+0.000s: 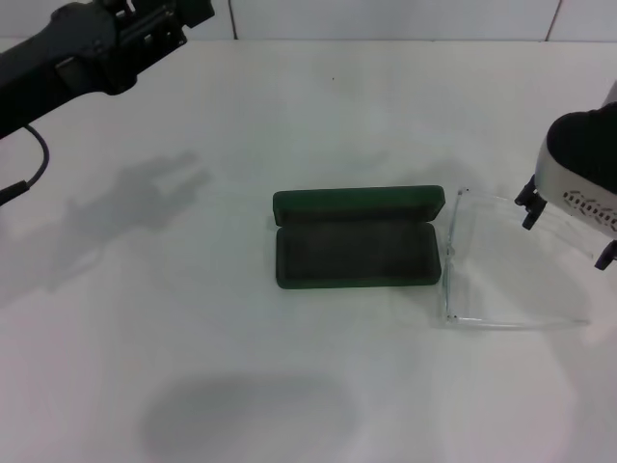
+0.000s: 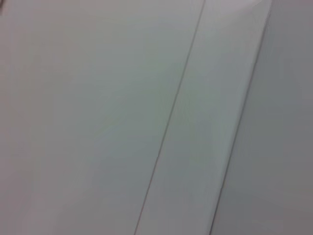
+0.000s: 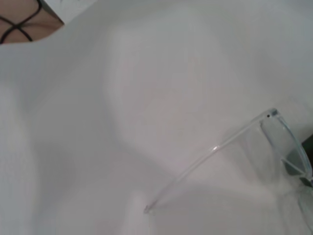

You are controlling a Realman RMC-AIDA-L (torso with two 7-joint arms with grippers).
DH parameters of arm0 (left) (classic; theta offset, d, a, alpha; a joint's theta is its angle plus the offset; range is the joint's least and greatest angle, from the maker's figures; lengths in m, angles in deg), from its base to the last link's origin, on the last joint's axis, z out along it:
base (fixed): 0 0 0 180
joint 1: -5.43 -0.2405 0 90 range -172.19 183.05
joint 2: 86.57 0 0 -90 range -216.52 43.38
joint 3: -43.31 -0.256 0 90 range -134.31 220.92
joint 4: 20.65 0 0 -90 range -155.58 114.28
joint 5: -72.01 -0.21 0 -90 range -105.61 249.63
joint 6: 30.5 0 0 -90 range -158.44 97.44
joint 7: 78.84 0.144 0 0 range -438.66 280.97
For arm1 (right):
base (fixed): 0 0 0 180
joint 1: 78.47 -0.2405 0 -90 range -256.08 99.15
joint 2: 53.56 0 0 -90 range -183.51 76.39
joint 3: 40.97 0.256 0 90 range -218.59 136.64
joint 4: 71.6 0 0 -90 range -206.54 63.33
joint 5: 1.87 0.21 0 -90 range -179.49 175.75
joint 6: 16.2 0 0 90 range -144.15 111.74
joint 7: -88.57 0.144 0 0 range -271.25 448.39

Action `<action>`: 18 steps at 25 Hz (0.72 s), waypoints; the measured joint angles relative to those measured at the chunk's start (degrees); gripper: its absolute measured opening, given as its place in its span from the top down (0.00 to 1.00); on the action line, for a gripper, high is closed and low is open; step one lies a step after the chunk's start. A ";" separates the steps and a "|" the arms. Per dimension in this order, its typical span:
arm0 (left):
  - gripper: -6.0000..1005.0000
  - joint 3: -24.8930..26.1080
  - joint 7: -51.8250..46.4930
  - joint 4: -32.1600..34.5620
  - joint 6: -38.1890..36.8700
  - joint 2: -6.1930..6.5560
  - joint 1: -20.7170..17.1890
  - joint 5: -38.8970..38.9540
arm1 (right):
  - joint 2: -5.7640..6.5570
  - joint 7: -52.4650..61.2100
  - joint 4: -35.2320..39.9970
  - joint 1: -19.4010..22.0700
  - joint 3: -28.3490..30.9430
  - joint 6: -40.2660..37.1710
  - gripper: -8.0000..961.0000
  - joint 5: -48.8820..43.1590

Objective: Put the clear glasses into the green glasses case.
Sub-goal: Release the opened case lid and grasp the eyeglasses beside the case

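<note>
Head view: clear glasses (image 1: 511,260) lie just below-left of the right tool (image 1: 569,231), lens nearest open green glasses case (image 1: 355,249); grip state unclear.

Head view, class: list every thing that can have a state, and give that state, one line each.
green glasses case: open, lid up, nothing inside
clear glasses: on the table right of the case, arms unfolded
right tool: above the glasses, fingers apart
left tool: raised, far left

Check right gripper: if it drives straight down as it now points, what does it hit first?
Likely the clear glasses: the right gripper hangs over their far arm. Below that, the white table. Depth is unclear.
</note>
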 joint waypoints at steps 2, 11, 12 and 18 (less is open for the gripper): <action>0.57 0.46 0.24 -1.18 0.00 0.07 0.34 0.02 | 0.00 -0.54 -0.22 -0.02 -0.47 0.25 0.28 -0.54; 0.57 1.54 4.79 -6.15 -0.03 0.13 -0.08 3.67 | -0.24 -8.08 -0.96 0.77 -0.59 4.10 0.37 2.19; 0.57 1.58 5.00 -6.35 -0.05 0.13 -0.12 3.94 | -0.22 -8.91 -1.10 0.85 -0.48 4.62 0.38 2.88; 0.57 2.70 5.34 -6.80 -0.72 0.15 -0.12 4.26 | -0.21 -13.86 -3.03 1.15 -0.33 8.60 0.41 5.31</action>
